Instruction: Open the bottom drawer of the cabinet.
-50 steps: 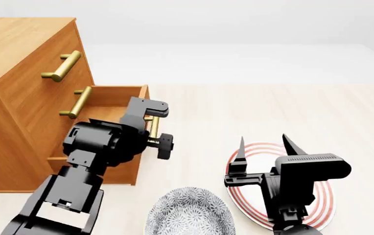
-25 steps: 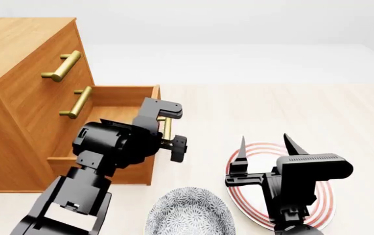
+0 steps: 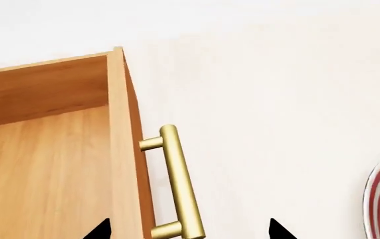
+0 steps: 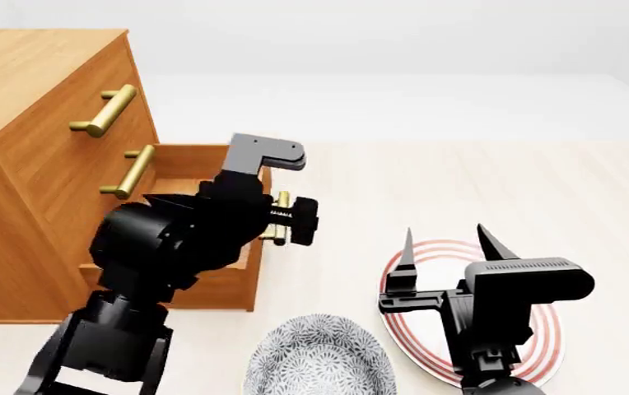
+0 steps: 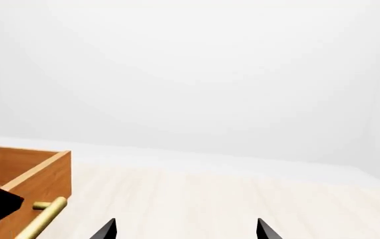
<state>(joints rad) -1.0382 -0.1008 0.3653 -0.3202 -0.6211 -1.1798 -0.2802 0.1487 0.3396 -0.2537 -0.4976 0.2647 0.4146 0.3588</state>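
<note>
Orange-brown wood is filling the far left of my head view: the cabinet (image 4: 40, 156) is standing at the left edge of the pale floor (image 4: 458, 181), its two upper drawers sitting flush. The bottom drawer (image 4: 199, 164) is standing pulled out toward the floor's middle, its bare wooden interior showing. My left gripper (image 3: 186, 230) is hanging just above and beside the drawer front, its two dark fingertips (image 3: 99, 230) spread wide with the front panel and the brass bar handle (image 3: 176, 186) showing between them; the tips are barely entering the wrist picture, and I am seeing no contact with the bar. My left arm is covering most of the drawer front in the head view. My right gripper (image 4: 443, 243) is hovering over a red-striped plate (image 4: 545, 346) near the floor's front right, fingers parted wide and pointing forward, gripping nothing. A grey patterned bowl (image 4: 320, 362) is sitting at the front edge, just left of the plate.
</note>
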